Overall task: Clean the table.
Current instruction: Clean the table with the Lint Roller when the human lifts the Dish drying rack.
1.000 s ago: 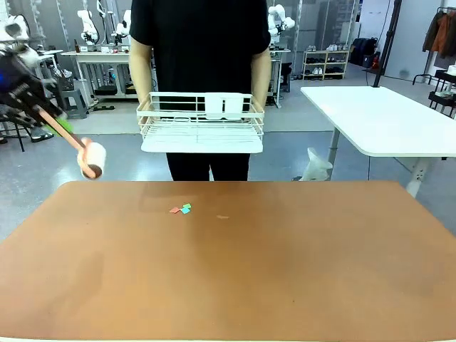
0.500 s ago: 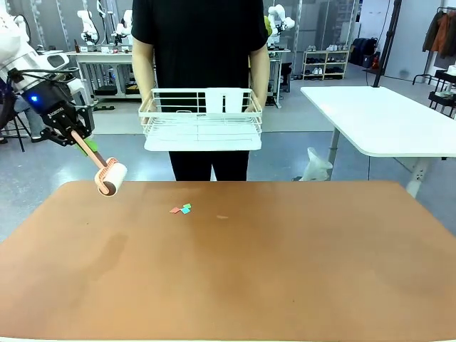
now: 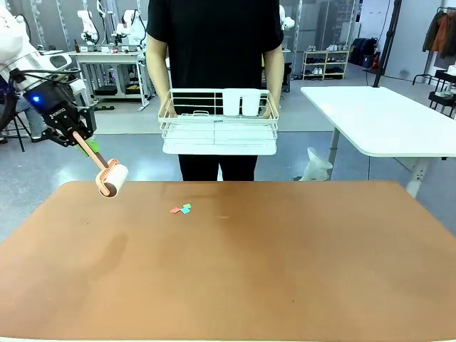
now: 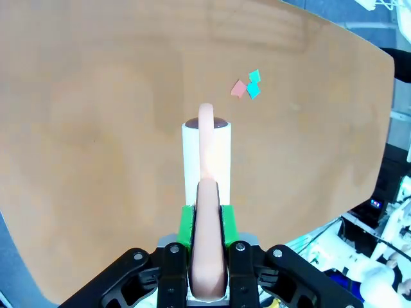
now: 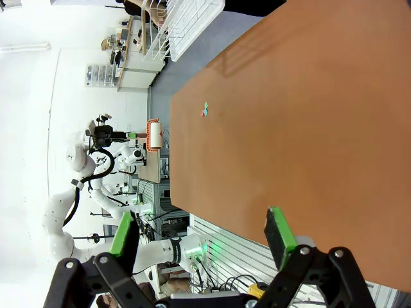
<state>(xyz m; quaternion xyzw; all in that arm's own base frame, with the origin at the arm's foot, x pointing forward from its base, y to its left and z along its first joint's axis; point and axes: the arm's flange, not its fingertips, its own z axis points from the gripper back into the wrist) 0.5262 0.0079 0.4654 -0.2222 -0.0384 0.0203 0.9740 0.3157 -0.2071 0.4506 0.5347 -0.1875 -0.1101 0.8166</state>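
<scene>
- The cleaning looks barely begun: a few small paper scraps (image 3: 181, 209), pink and turquoise, lie together on the far half of the brown table (image 3: 299, 278), left of its middle, and nothing has reached them.
- The rest of the table top looks bare apart from a faint mark near the middle.
- The left gripper (image 3: 82, 139) is clamped on the pink handle of a lint roller (image 3: 112, 179), green pads pressed to either side of it in the left wrist view (image 4: 207, 221).
- The white roll hangs at the table's far left corner; I cannot tell whether it touches the top.
- The scraps (image 4: 247, 86) lie just beyond the roll (image 4: 207, 154) and off to one side, so the roll would have to be set down and run over them.
- The right gripper (image 5: 202, 237) stands wide open and empty, back at the robot's side of the table.
- A person (image 3: 214, 43) stands at the far side holding a white wire rack (image 3: 218, 121) at waist height, clear of the table.
- Compared with a second ago, the left arm has swung in from the edge and carried the roller toward the table corner; over the last half second it has hardly moved.
- The person and rack have shifted toward the robot's right; the scraps have not moved.
</scene>
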